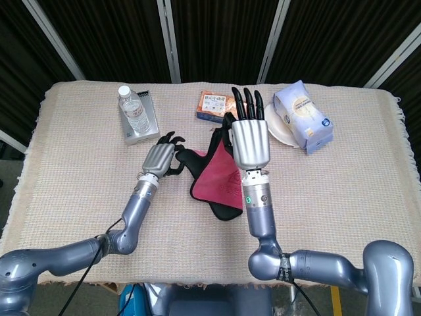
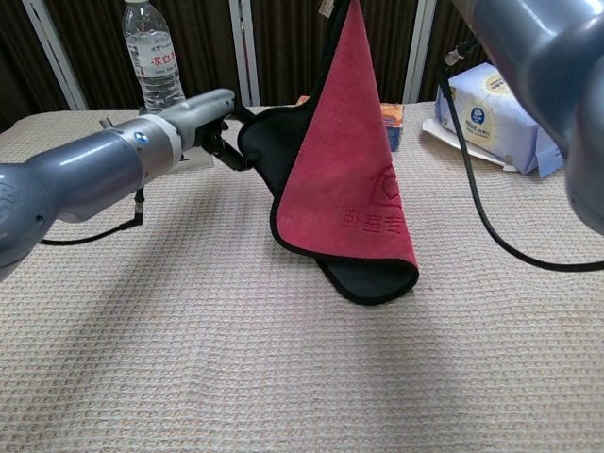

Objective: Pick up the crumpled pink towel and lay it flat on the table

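The pink towel (image 2: 347, 179) hangs at centre frame in the chest view, raised by one corner toward the top edge, with its folded lower end resting on the desk (image 2: 283, 377). In the head view your right hand (image 1: 250, 141) sits above the towel at centre; its fingers (image 1: 245, 102) point up-frame nearly straight, and the grip on the top corner is hidden behind the hand, so you cannot tell how it is pinched. Your left hand (image 1: 160, 160), just left of centre, has its fingers curled at the towel's dark left edge; whether they have closed on the cloth cannot be told. Confirm that hold first. Then draw the two hands apart along the desk to tension the edge, lower both together, and keep clear of the water bottle (image 1: 135, 112) at upper left and the orange box (image 1: 217, 105) behind the towel.
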### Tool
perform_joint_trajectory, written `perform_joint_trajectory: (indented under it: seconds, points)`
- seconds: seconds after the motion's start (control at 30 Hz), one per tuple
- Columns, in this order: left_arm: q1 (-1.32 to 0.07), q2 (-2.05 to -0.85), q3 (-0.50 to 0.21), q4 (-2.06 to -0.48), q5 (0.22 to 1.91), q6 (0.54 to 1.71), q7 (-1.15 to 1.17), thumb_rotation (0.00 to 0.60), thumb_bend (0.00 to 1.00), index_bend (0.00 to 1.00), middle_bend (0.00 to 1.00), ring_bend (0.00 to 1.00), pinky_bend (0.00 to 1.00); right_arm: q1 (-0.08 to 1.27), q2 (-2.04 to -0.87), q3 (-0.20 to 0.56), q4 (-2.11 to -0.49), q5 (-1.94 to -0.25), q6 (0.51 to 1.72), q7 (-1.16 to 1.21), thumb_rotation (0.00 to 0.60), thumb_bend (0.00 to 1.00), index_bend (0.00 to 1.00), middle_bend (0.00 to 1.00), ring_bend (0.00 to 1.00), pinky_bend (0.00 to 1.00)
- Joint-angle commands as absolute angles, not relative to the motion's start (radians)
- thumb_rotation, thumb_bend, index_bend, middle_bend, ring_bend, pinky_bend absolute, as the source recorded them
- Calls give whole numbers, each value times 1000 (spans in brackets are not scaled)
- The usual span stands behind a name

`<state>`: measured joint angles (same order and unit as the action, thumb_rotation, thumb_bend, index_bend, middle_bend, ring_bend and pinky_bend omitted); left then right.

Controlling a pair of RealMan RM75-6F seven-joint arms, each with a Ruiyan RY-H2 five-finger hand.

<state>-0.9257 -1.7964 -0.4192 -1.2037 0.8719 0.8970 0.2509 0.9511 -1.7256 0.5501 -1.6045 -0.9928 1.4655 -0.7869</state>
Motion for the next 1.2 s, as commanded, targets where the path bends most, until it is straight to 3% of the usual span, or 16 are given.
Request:
perform_joint_trajectory:
  seconds: [0.03, 0.53, 1.2]
  points:
    - [-924, -1729, -455, -1291, 881, 942, 268, 600, 520, 554, 193, 18, 97, 939, -1709, 548, -1615, -988, 1471, -783, 600, 477, 581, 124, 0, 0]
    - [-988, -1555, -540, -1447, 784, 991, 403, 600, 521, 562, 206, 18, 97, 888, -1628, 558, -1622, -951, 1469, -737, 600, 477, 581, 124, 0, 0]
    - [-1168, -1606, -568, -1294, 672, 1010, 494, 600, 527, 573, 227, 18, 97, 899, -1552, 619, -1465, -881, 1373, -601, 600, 477, 582, 124, 0, 0]
